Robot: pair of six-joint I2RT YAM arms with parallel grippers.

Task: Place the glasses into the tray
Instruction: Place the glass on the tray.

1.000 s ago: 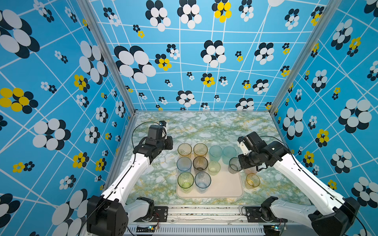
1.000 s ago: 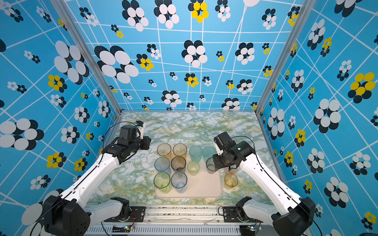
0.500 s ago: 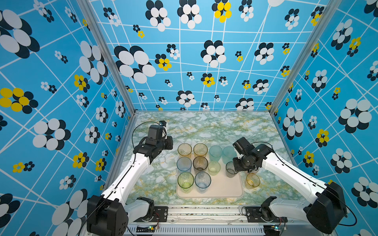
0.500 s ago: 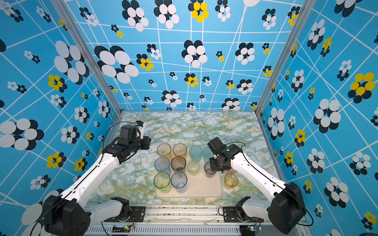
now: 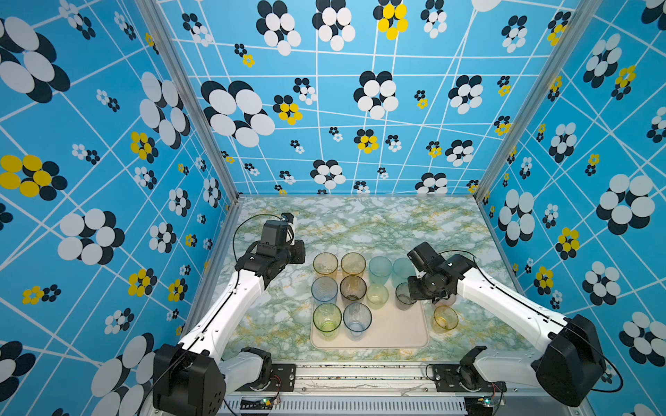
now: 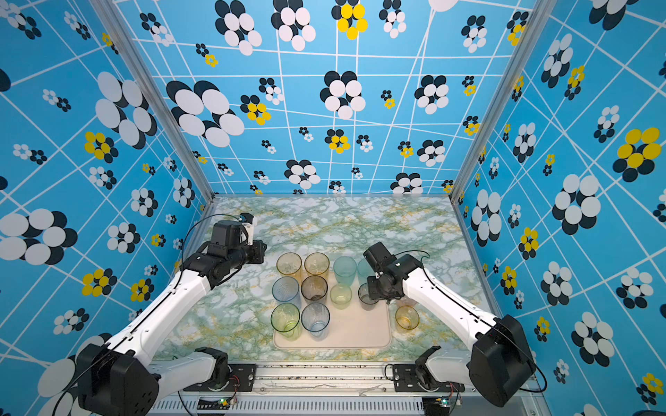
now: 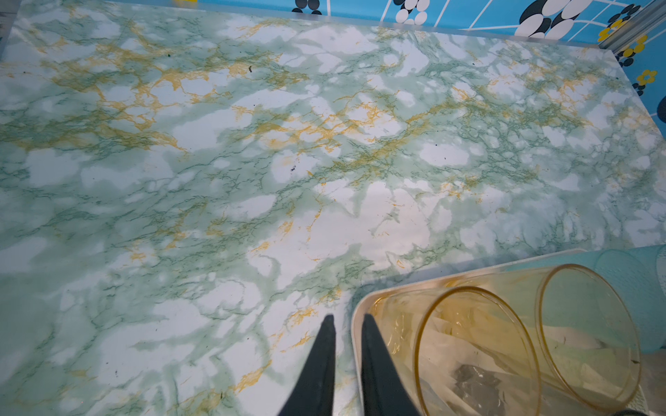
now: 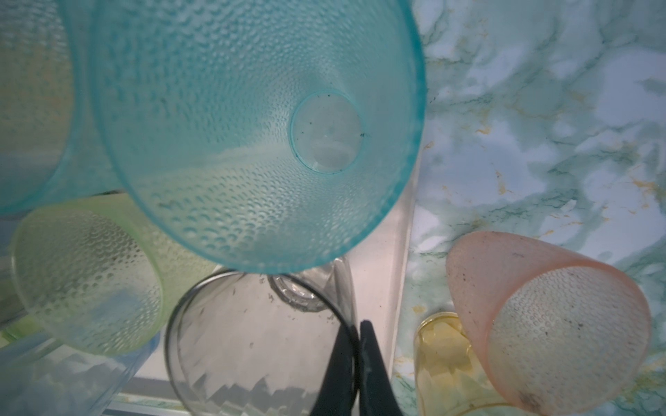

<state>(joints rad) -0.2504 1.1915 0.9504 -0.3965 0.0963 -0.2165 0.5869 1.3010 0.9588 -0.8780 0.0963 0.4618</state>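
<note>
Since a second ago the right arm (image 5: 504, 299) has drawn in toward the large pale cream-pink rounded tray (image 5: 393, 331), bringing the short smoky grey translucent tumbler (image 5: 400, 297) slightly further in over the tray's right rim. The left arm (image 5: 230, 306) has not moved. The right jaws are clenched on the grey tumbler's rim, one inside the mouth and one outside, on the side nearest the tray's right rim. The tumbler is upright, mouth up, beside a short yellow-green tumbler (image 5: 377, 296) on the tray. I cannot tell whether its base has touched down. The left jaws, slightly parted and empty, sit at the tray's far left corner, above the green marbled desk (image 5: 360, 223). A pink tumbler (image 8: 547, 324) and a short amber tumbler (image 5: 445, 318) stand on the desk just outside the tray's right rim, nearer the right arm.
</note>
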